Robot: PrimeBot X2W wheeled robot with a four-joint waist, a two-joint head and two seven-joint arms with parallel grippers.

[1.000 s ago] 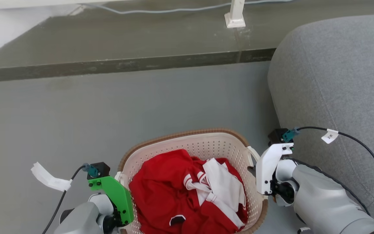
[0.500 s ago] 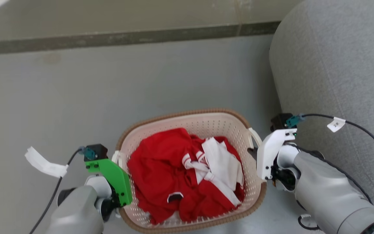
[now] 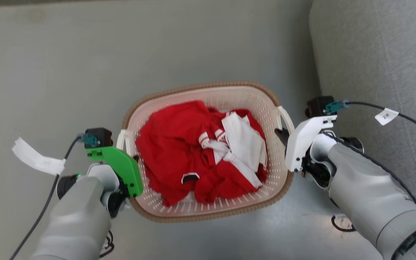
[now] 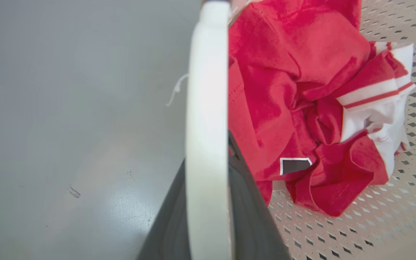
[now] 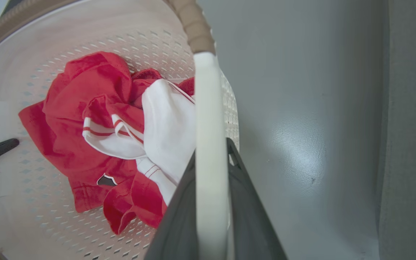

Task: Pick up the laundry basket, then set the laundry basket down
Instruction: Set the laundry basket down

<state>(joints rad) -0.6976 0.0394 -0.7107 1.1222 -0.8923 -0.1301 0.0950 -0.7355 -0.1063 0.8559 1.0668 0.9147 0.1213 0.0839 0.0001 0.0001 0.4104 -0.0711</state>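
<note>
- Here, nearest the camera, the left forearm and the right forearm are flanking the laundry basket, one at each short end.
- The left gripper is clamping the basket's left handle, with a dark finger lying on either side of the white bar.
- The right gripper is clenching the right handle in the same way.
- The basket is hanging or sitting level between them, over the grey floor. Whether its base is touching that floor cannot be told.
- Inside the basket, red cloth and white red-striped cloth are lying bunched together.
- To the basket's right and beyond it, a grey sofa is standing near.
- Step, as judged: both handles are being held, so the two-handed lift or carry is in hand. The next move is calling for both arms travelling together and level, then lowering before any release.
- Count: one basket, two handles, two grippers, one sofa; the number of garments cannot be told.
</note>
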